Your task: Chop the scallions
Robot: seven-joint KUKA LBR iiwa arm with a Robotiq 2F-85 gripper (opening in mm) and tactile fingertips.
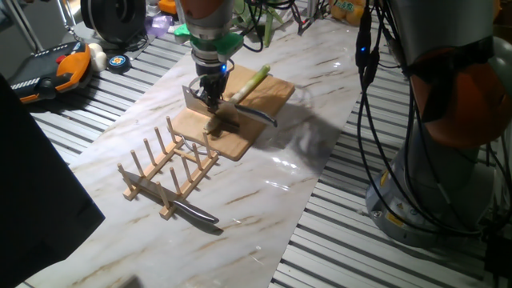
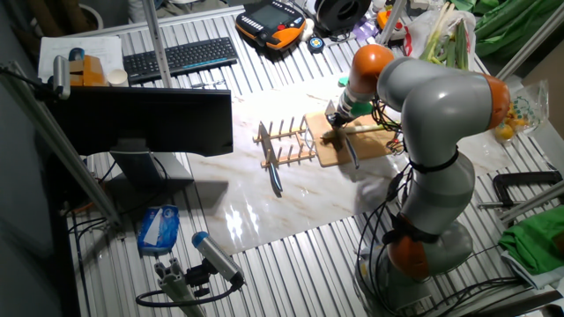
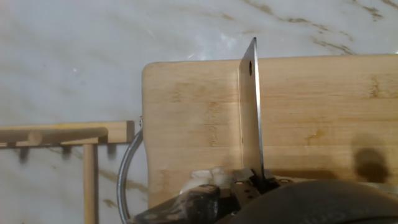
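Note:
The scallion [image 1: 250, 83] is a slim white-to-light-green stalk lying across the far part of the wooden cutting board [image 1: 265, 102]. It also shows in the other fixed view [image 2: 372, 129]. My gripper [image 1: 212, 98] stands over the board's near-left part and is shut on a steel cleaver [image 1: 193, 99], blade down just above the wood. In the hand view the cleaver blade [image 3: 250, 112] runs edge-on across the board [image 3: 193, 118]. A whitish bit [image 3: 208, 177] shows at the bottom edge; I cannot tell whether it is scallion. The fingers are partly visible there.
A wooden dish rack [image 1: 166, 169] stands on the marble sheet just in front of the board, with a knife [image 1: 197, 214] lying in it. The cleaver's dark handle sticks out over the board. Cables and the robot base [image 1: 448, 160] are at the right.

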